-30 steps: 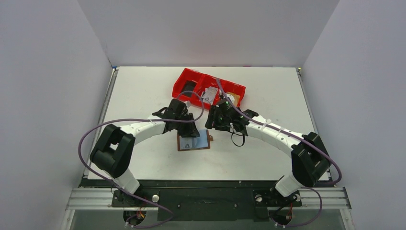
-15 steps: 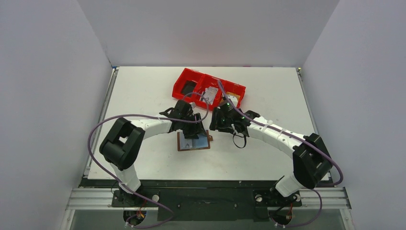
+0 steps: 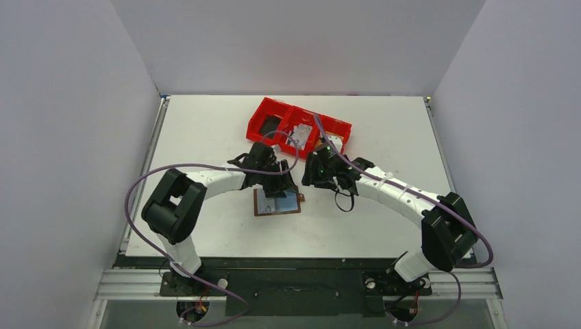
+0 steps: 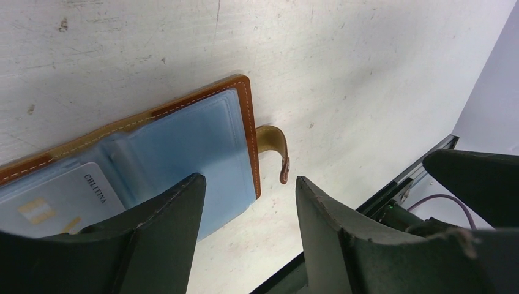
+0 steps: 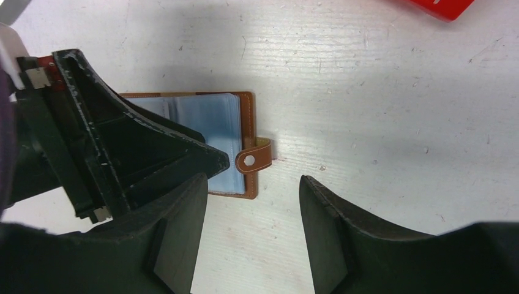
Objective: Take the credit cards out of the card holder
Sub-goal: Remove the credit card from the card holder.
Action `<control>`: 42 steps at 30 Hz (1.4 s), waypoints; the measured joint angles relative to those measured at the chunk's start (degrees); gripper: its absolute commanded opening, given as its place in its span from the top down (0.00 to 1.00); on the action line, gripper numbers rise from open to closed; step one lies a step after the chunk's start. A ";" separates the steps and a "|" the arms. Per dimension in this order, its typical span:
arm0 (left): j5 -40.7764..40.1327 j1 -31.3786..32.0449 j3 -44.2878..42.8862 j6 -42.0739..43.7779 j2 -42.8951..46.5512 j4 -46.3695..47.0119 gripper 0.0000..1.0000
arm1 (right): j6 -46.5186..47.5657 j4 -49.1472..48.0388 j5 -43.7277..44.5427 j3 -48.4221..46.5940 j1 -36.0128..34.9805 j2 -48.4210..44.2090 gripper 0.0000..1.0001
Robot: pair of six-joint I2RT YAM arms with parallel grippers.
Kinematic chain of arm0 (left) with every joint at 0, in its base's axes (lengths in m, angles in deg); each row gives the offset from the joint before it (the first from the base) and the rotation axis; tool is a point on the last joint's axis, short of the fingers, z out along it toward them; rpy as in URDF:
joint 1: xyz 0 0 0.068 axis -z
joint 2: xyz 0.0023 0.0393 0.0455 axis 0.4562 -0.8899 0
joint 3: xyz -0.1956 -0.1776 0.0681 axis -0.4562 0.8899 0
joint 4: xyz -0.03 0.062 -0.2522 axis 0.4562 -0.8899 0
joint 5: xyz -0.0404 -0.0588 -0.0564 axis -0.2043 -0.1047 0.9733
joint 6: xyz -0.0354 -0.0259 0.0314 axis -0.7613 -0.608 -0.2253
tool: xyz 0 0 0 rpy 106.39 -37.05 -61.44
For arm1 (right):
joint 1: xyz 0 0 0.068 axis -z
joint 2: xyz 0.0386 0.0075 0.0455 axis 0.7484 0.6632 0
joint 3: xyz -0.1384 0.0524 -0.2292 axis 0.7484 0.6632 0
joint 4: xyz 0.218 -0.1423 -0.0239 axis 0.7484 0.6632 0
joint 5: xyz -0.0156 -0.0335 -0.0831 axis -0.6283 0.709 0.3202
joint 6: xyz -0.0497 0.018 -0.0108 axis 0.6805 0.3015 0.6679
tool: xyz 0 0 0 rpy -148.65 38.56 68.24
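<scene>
The card holder (image 3: 277, 203) lies open and flat on the white table, brown leather round pale blue sleeves (image 4: 196, 138). Its snap strap (image 5: 253, 158) sticks out on the right edge. One of the credit cards (image 4: 58, 205), light with small print, sits in a sleeve on the left page. My left gripper (image 4: 248, 181) is open just above the holder's right page, one finger over the sleeve and the other over bare table. My right gripper (image 5: 253, 181) is open beside the strap with only table between its fingers. The left gripper's body (image 5: 116, 147) covers the holder's left part in the right wrist view.
A red three-compartment tray (image 3: 299, 127) holding small items stands behind both grippers, and its corner (image 5: 437, 6) shows in the right wrist view. The two grippers (image 3: 277, 184) (image 3: 318, 173) hang close together. White walls enclose the table.
My left gripper's jaws have opened wide over the card holder, and the left arm's elbow has swung right. The right gripper drifted slightly to the right. The holder has not moved.
</scene>
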 measured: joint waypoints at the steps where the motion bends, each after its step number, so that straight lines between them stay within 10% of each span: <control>1: 0.02 -0.13 0.00 0.02 0.31 -0.13 0.46 | 0.00 0.09 0.00 0.00 0.00 0.00 0.47; 23: -0.31 -8.41 0.55 3.65 12.15 -5.68 0.46 | 0.00 1.05 0.09 -1.51 -1.14 1.22 0.47; 42: -5.14 -16.17 10.88 7.45 23.76 -11.72 0.46 | 0.13 1.44 0.81 -14.47 -12.48 19.96 0.47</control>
